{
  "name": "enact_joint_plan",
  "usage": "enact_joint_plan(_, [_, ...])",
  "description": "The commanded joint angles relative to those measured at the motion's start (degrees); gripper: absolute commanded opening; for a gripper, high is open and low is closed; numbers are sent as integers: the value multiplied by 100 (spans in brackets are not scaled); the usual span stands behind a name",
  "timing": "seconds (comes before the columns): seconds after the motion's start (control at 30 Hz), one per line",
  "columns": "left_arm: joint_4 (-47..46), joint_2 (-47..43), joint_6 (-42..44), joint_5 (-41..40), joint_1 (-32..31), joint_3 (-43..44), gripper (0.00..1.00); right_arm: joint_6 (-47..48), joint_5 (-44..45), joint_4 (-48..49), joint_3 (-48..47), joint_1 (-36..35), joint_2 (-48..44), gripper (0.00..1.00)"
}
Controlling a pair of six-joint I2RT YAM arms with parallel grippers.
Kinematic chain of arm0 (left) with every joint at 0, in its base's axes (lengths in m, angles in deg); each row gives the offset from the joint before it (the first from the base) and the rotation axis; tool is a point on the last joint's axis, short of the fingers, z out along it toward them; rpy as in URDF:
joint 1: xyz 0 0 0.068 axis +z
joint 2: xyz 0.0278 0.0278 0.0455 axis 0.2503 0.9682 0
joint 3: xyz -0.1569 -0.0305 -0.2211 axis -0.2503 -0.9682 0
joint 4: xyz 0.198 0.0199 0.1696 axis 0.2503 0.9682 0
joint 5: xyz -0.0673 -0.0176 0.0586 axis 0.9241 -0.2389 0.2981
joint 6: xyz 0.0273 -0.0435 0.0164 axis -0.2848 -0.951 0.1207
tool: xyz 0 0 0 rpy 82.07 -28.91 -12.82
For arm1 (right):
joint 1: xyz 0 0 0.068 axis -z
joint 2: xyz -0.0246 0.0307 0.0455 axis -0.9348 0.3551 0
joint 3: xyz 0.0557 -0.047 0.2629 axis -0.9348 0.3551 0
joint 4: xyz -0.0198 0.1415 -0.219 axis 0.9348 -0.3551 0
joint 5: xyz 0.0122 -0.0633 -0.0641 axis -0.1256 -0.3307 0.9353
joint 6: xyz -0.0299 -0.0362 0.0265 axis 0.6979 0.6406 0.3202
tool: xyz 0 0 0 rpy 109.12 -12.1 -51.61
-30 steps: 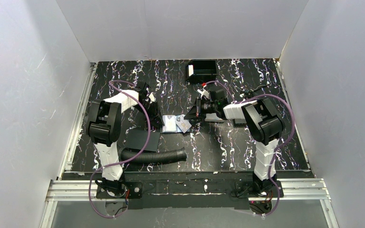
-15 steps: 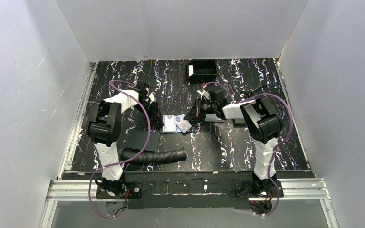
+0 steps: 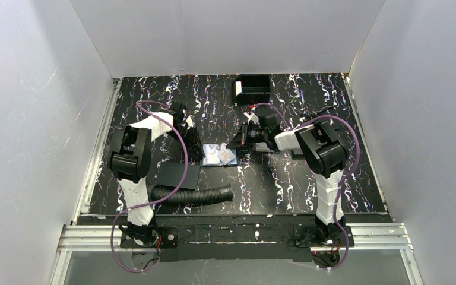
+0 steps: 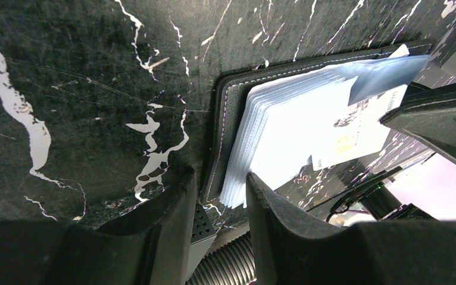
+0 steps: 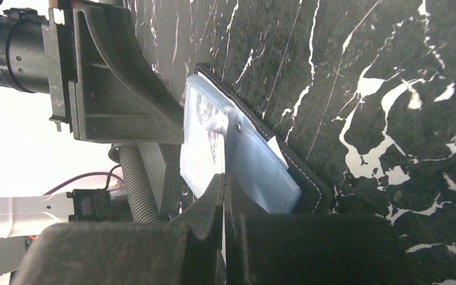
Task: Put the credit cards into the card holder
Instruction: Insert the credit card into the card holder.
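Right hand [image 5: 224,181]: now nearer the card holder [image 4: 228,113] than a second ago, closed, tips at the credit cards [image 4: 386,74]. Holder: open flat on the counter [image 3: 154,101], long axis left-right, cards protruding rightward; left hand [image 4: 218,178] narrowly parted astride its left edge, grip indeterminable

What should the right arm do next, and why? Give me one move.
Probably slide the white card further into the card holder. The right tool, shut on the card's edge, has it only partly in: the left wrist view shows it poking out past the clear sleeves, and the left tool straddles the holder's corner, seemingly steadying it.
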Motion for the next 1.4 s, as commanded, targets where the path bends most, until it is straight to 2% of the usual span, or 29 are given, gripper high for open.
enact_joint_plan(0.0, [-40,190,126,-300,-69,-244,35,-101,432,568,-17,-36,53,1])
enact_joint_plan(0.2, [-72,141,93,-246,-69,-282,35,-709,752,1567,331,-56,54,1])
enact_joint_plan(0.63, [-220,111,-14,-80,-67,-411,35,-894,972,2076,493,-193,211,1])
enact_joint_plan(0.9, [-239,107,-15,-105,-70,-462,34,-1232,936,2795,713,-221,380,1])
enact_joint_plan(1.13, [-217,138,21,-184,-70,-477,30,-340,899,1951,482,-204,312,1])
enact_joint_plan(1.37, [-202,156,33,-176,-74,-454,28,-273,825,2200,302,-203,466,1])
